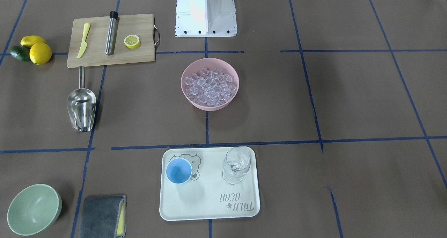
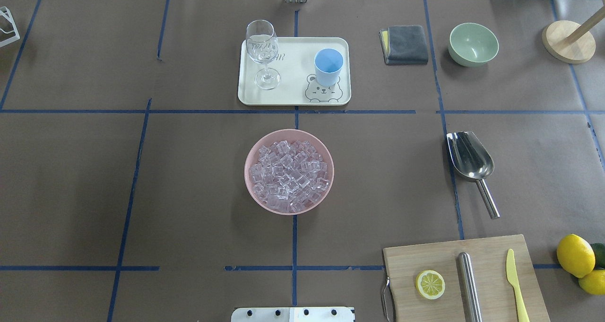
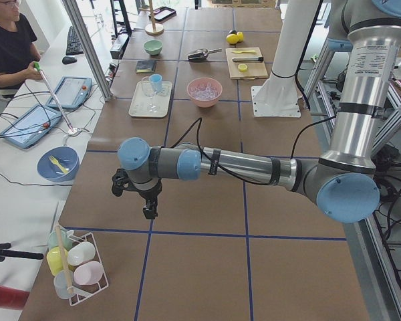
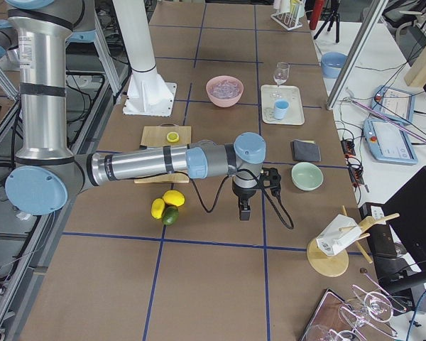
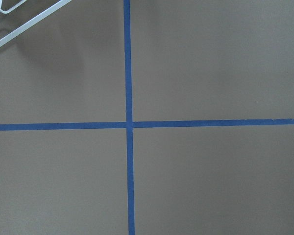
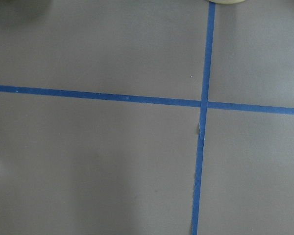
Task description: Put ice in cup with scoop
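Note:
The ice (image 2: 289,175) fills a pink bowl (image 2: 247,170) at the table's middle. The light-blue cup (image 2: 328,66) stands upright and empty on a cream tray (image 2: 293,89) beyond the bowl. The steel scoop (image 2: 469,159) lies flat on the table to the bowl's right, handle toward the robot. My left gripper (image 3: 149,212) hangs over bare table far left of these things. My right gripper (image 4: 244,213) hangs far to their right, past the lemons. Both show only in the side views, so I cannot tell whether they are open or shut. The wrist views show mostly taped table.
A wine glass (image 2: 262,52) stands on the tray left of the cup. A cutting board (image 2: 416,258) with a lemon half, a steel cylinder (image 2: 468,284) and a yellow knife lies near right. A green bowl (image 2: 473,44), a grey cloth (image 2: 404,44) and lemons (image 2: 575,255) lie on the right.

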`<state>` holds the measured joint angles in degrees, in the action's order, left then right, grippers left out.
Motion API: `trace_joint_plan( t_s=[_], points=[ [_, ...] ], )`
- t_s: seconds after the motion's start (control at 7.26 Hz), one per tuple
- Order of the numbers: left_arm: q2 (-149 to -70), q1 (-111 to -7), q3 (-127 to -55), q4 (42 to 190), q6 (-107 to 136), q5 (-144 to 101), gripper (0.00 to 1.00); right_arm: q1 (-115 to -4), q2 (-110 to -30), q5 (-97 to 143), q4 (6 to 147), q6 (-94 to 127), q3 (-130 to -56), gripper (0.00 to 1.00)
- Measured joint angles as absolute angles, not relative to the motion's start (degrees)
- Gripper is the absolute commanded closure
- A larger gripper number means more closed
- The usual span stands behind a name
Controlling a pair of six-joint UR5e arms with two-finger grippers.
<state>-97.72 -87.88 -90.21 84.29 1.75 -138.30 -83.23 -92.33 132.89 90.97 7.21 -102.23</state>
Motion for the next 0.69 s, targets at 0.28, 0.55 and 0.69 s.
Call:
trace_joint_plan(
  t_s=[0.28,0.55,0.69],
  points=[
    [-97.7,-87.9,-90.3,84.4,1.6,-138.3,0.0,-83.2,-92.3,132.9,91.0,7.2,-102.2,0.0],
    [-97.7,-87.9,-90.8,84.5,1.5,-138.3,0.0,-83.2,-92.2,133.0,90.9,7.2,-102.1,0.0],
    [-97.5,-87.9,-91.7,84.8,1.4,-138.3,0.0,-83.2,-92.3,133.0,90.9,7.1,-102.2,0.0]
  ],
)
